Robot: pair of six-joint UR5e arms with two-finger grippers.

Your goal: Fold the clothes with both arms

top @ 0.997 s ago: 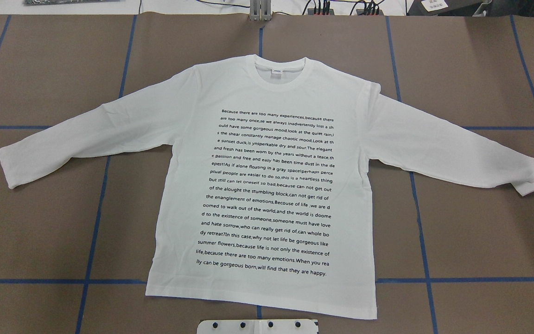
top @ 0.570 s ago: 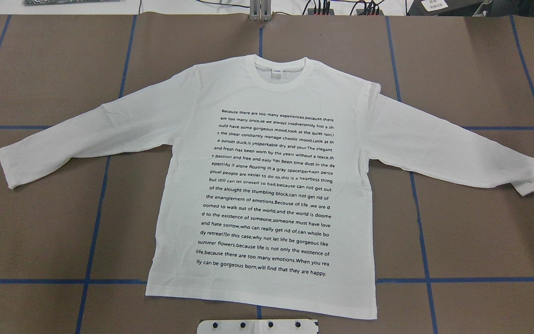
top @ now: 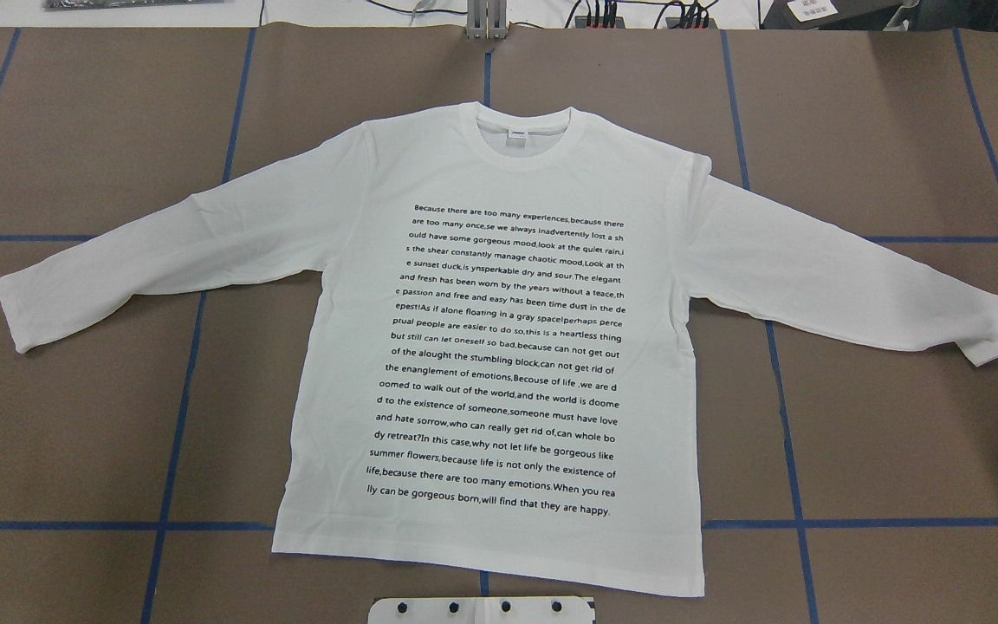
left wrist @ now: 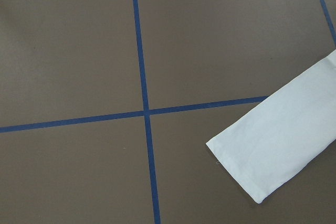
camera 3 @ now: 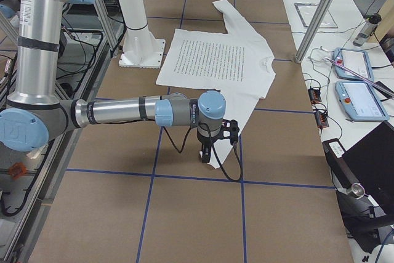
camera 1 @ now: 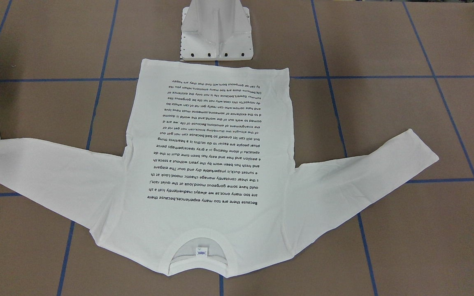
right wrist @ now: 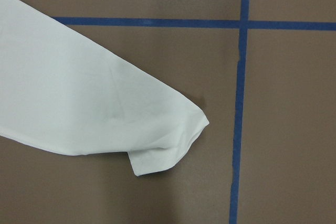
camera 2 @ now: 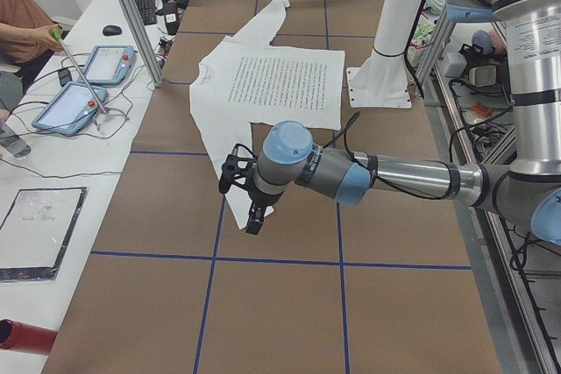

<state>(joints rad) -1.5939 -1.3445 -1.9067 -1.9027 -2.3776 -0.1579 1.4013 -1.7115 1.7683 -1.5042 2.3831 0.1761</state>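
The white long-sleeved T-shirt [top: 499, 347] lies flat on the brown table, text side up, collar [top: 527, 147] at the far edge and both sleeves spread. It also shows in the front view [camera 1: 208, 164]. My left gripper [camera 2: 253, 221] hangs over the near sleeve's cuff [left wrist: 273, 150] in the exterior left view. My right gripper [camera 3: 206, 154] hangs over the other cuff [right wrist: 157, 145], whose corner is folded over. Both grippers show only in the side views, and both are open. Neither arm shows in the overhead view.
The white pedestal [camera 1: 216, 33] stands just behind the shirt's hem. Blue tape lines [top: 178, 407] cross the table. The operators' side bench holds tablets [camera 2: 88, 85] and cables, with slanted aluminium posts [camera 3: 320, 10] at the table's edge.
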